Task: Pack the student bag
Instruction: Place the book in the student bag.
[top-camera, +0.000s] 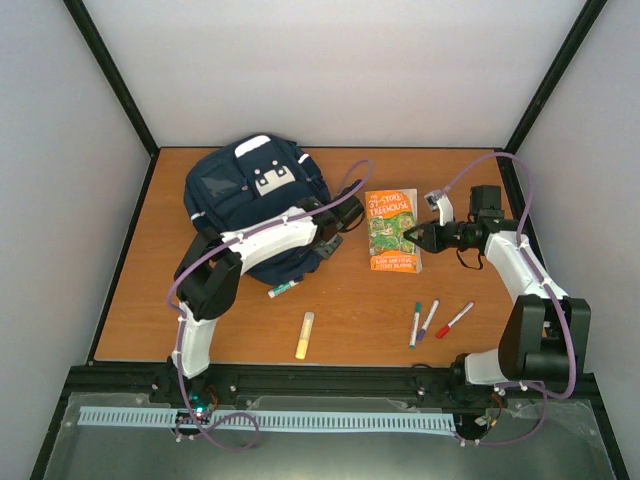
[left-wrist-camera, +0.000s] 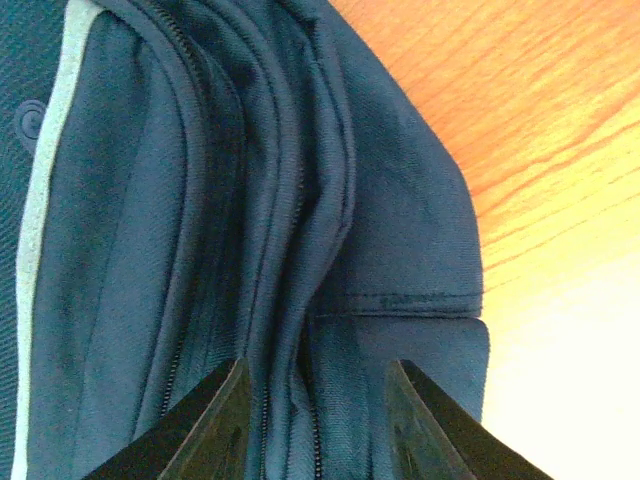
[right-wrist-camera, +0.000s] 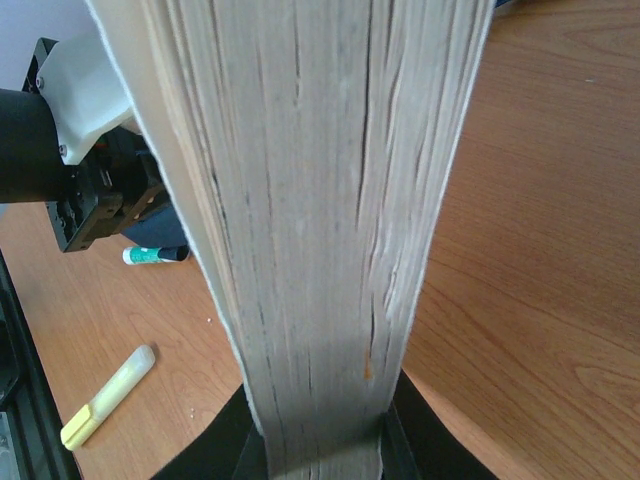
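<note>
At the far-left part of the table (top-camera: 330, 340), the student bag (top-camera: 245, 195) is lying flat, well left of the book (top-camera: 392, 230); the right pincer (top-camera: 414, 238) is pinching the book's right edge, its long axis running away from the bases; the left pincer (left-wrist-camera: 318, 390) is hovering spread over zip folds on the bag's book-facing side, so probably the nearer arm for opening; the book is needing to travel leftward

Navy student bag (top-camera: 232, 195), flat, far left
</note>
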